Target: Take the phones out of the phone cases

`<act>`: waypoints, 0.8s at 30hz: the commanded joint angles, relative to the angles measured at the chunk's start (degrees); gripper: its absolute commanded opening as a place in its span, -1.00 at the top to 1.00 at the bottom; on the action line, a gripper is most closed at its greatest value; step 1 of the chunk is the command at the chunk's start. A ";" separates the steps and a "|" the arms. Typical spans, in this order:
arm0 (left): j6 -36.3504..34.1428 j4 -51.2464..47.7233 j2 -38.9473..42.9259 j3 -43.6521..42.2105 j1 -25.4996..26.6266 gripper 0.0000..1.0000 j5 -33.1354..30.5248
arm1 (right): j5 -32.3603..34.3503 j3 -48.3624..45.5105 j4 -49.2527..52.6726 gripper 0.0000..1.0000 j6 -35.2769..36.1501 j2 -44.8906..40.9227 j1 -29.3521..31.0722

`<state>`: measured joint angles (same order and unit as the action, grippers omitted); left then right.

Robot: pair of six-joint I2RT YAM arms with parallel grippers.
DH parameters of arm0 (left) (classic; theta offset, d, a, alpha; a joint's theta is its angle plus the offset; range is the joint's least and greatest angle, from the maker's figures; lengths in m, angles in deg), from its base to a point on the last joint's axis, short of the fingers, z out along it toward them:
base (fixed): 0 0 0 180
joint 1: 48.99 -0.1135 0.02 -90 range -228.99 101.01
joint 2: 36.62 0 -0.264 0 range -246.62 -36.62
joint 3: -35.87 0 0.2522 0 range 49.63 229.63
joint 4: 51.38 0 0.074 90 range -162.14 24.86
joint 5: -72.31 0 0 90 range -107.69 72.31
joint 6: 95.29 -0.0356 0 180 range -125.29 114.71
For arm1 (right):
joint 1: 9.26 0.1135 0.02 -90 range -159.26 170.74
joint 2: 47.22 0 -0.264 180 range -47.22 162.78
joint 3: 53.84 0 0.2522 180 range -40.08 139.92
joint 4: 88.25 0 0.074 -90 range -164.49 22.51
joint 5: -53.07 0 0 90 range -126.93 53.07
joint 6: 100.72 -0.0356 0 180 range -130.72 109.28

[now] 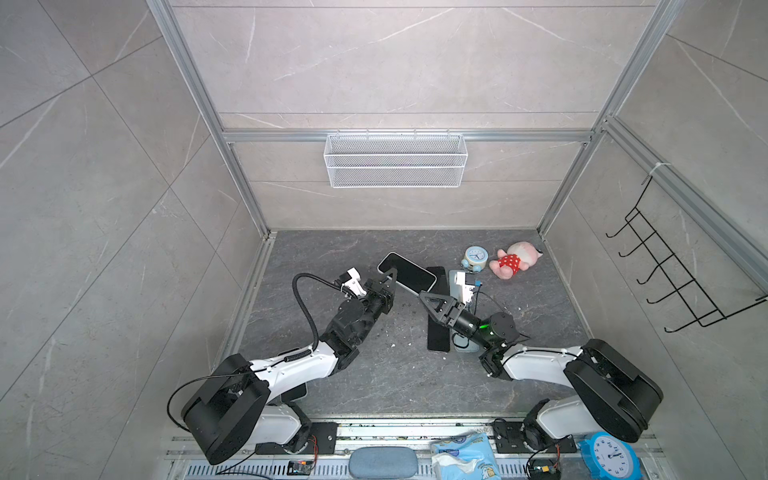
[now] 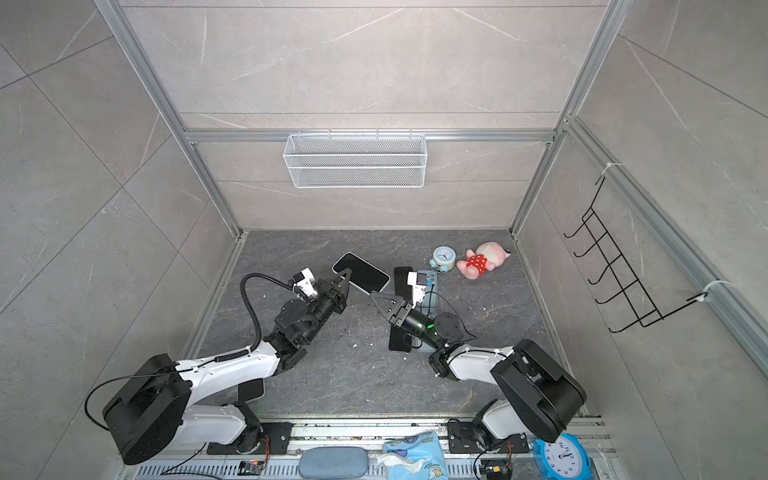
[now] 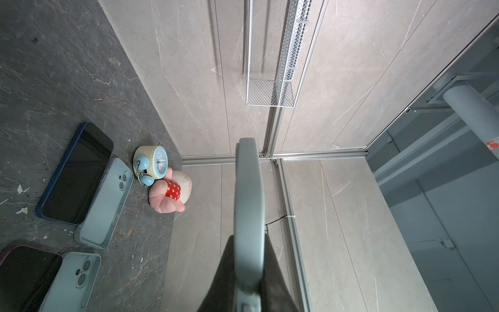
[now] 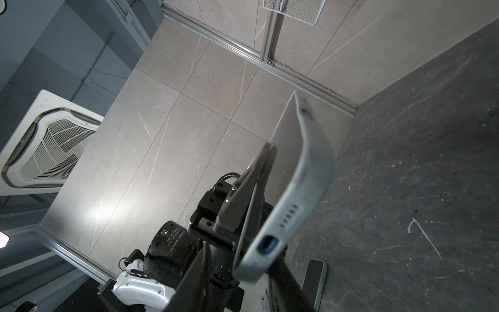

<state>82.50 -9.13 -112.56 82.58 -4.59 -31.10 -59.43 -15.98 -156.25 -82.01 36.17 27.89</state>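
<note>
Phone case point(image 4: 305, 173) with the phone point(image 1: 409, 272) inside hangs mid-frame in both top views: my left fingers point(image 3: 275, 270) clamp one edge as anchor; my right fingers point(image 4: 194, 281) straddle its port end, grip unclear.

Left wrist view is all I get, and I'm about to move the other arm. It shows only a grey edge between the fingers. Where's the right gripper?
Observer: In both top views the right gripper is at the corner of the phone nearest the right arm.
Operator: Is the phone out of the case yet?
Observer: No. The right wrist view shows the case wrapped round the port end, with blue showing through the port cutout.
</note>
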 commanded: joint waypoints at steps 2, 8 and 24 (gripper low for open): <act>-0.86 7.63 1.10 0.50 0.42 1.00 -0.74 | 0.16 1.57 -2.27 0.45 -0.70 1.24 -0.28; 0.04 5.78 1.36 1.27 0.59 1.00 -0.40 | 0.06 0.95 -2.27 0.86 -0.09 1.08 -0.52; 9.54 -10.70 0.52 11.64 0.07 1.00 8.33 | -2.16 -0.42 16.01 1.00 34.15 1.14 -0.58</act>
<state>87.51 -23.51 -112.74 88.19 -5.40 -27.84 -60.63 -16.62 -154.89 -64.33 37.40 26.93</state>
